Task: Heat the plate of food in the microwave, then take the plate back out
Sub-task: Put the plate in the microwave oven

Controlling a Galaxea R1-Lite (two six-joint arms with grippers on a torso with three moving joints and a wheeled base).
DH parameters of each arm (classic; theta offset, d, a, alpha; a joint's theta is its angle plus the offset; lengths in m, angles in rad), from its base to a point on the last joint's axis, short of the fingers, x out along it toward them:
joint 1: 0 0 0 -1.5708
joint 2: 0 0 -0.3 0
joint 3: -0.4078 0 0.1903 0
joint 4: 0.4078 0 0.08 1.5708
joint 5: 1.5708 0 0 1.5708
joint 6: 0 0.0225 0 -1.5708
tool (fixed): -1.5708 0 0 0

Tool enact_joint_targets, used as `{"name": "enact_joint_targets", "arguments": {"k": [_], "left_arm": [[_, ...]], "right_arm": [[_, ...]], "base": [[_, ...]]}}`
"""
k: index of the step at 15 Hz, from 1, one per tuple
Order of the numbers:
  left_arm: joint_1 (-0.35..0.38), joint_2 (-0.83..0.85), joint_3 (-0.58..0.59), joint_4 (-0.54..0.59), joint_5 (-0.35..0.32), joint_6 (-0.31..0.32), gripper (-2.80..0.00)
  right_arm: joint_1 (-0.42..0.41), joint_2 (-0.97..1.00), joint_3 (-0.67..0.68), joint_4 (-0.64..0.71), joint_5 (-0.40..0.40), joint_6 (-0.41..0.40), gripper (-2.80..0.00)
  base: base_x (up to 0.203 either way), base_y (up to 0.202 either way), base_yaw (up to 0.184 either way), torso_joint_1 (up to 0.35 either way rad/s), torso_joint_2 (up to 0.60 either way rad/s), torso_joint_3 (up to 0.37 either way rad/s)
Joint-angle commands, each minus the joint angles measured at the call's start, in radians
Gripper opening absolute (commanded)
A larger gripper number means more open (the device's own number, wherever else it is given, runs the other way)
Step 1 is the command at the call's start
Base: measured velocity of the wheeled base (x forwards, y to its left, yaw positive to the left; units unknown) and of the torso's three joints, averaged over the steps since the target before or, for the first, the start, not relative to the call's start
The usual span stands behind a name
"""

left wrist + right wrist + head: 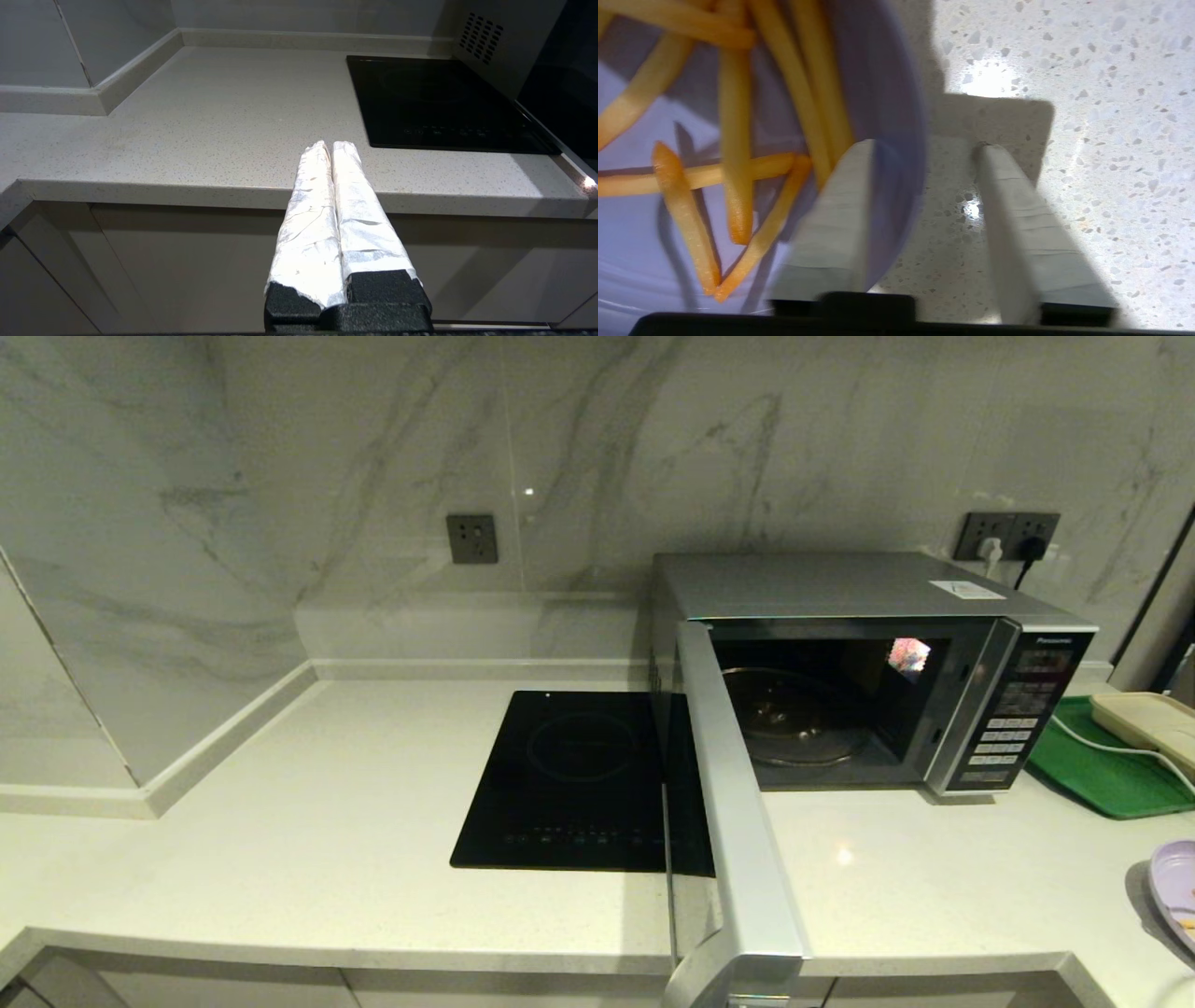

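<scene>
The silver microwave [840, 588] stands at the back right of the counter. Its door [738, 821] is swung wide open toward me, and the glass turntable [794, 719] inside is bare. The pale-lilac plate of food [1174, 882] lies on the counter at the far right edge of the head view. My right gripper [927, 147] straddles the plate's rim [887, 93]. One finger is over the inside by the fries [733, 140], and the other stands apart on the outside above the counter. My left gripper [332, 144] is shut on nothing, pointing forward well above the level of the counter.
A black induction cooktop [569, 775] lies left of the microwave, with the open door reaching over its right side. A green tray [1102, 765] holding a cream-coloured board [1148, 723] and a white cable sits right of the microwave. Marble walls close the back and left.
</scene>
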Motion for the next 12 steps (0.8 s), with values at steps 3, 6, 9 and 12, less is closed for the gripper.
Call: {"name": "enact_joint_targets", "arguments": {"k": [3,6,9,12], "left_arm": [[0.0,0.0,0.0,-0.001,0.0,-0.001,-2.8],[0.0,0.0,0.0,-0.001,0.001,-0.001,-2.8],[0.0,0.0,0.0,-0.001,0.0,-0.001,-2.8],[0.0,0.0,0.0,-0.001,0.0,-0.001,-2.8]], "right_arm": [[-0.002,-0.001,0.0,0.003,-0.001,0.004,-2.8],[0.0,-0.011,0.0,0.003,0.0,0.004,-2.8],[-0.002,-0.028,0.012,0.003,0.009,0.001,-2.8],[0.0,-0.075,0.044,-0.002,0.048,-0.038,-2.8]], "base": [[0.0,0.0,0.0,0.0,0.0,0.0],[0.0,0.0,0.0,0.0,0.0,0.0],[0.0,0.0,0.0,0.0,0.0,0.0],[0.0,0.0,0.0,0.0,0.0,0.0]]}}
